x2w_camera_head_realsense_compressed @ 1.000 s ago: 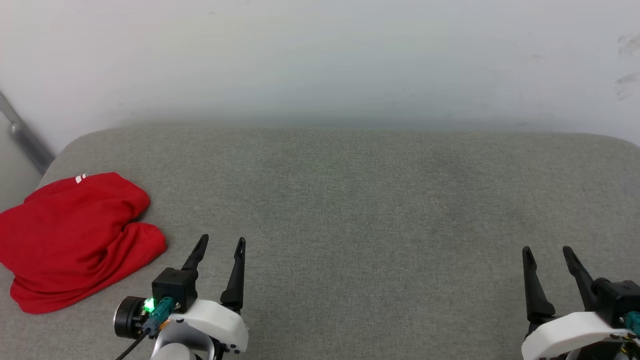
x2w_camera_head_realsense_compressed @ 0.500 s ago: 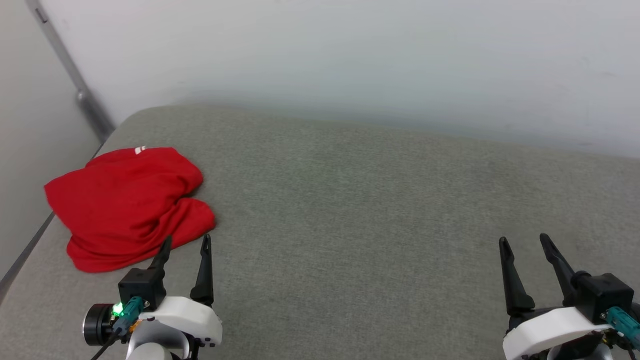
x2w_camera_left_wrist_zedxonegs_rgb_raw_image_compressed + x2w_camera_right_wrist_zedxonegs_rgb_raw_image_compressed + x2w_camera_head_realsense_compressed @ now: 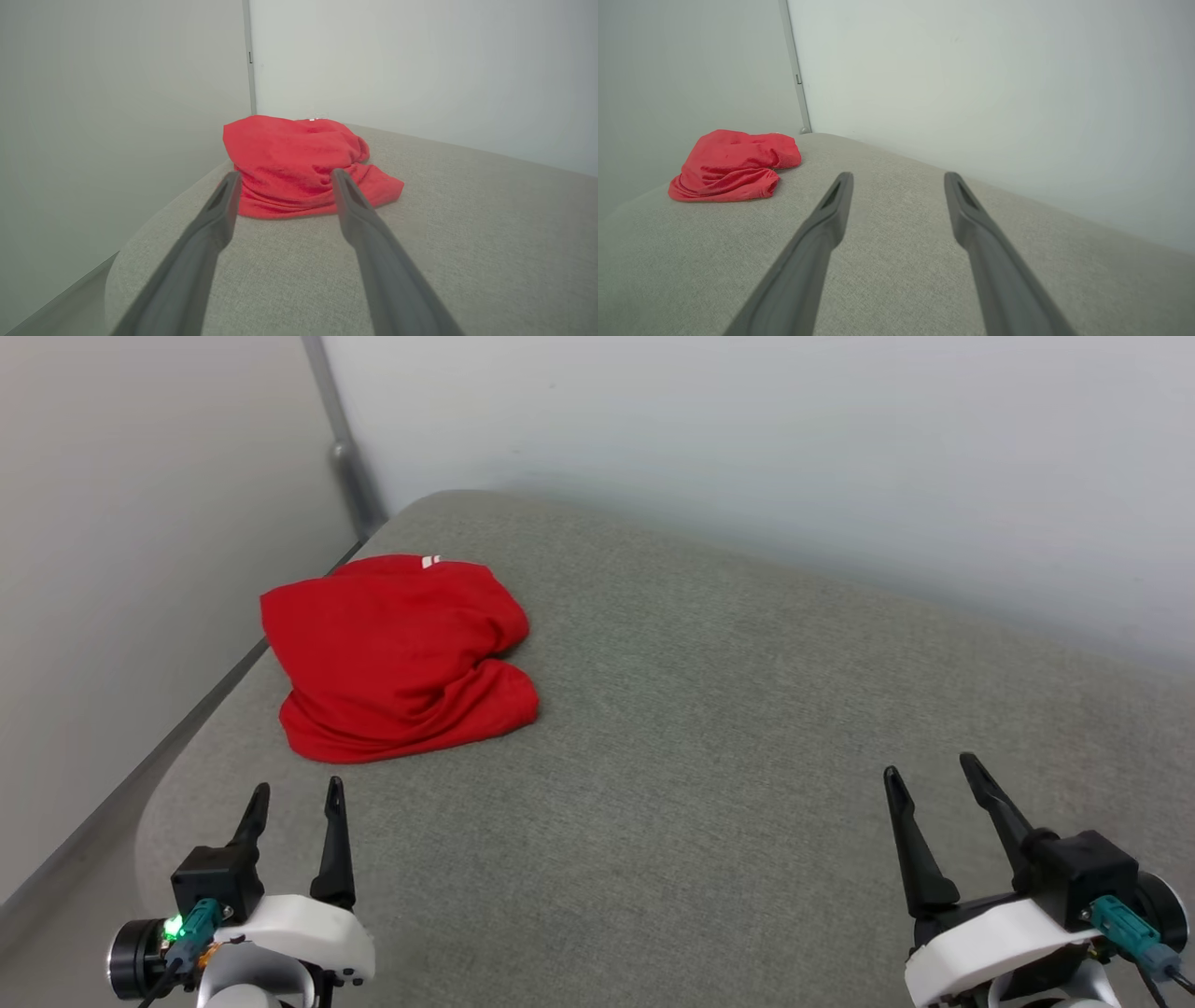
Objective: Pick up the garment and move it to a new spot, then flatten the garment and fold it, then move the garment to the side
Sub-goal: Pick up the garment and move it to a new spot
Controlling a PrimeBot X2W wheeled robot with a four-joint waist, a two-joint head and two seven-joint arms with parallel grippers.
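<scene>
grey cushion (image 3: 747,728), crumpled garment (image 3: 397,653)

Padded grey fabric surface (image 3: 709,765) w/ rounded corner, tucked into room corner. Plain white back wall (image 3: 747,439) & left wall (image 3: 131,541); grey vertical strip (image 3: 341,455) at their join. Soft, even light.

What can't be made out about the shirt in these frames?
- Garment: any print or sleeves, buried in its own folds in all three views; a white trim bit peeks out at the far edge.
- Its near hem, left wrist view: partly covered by the open left pincer fingers.
- Cushion: right end cut off by the head view's edge.
</scene>
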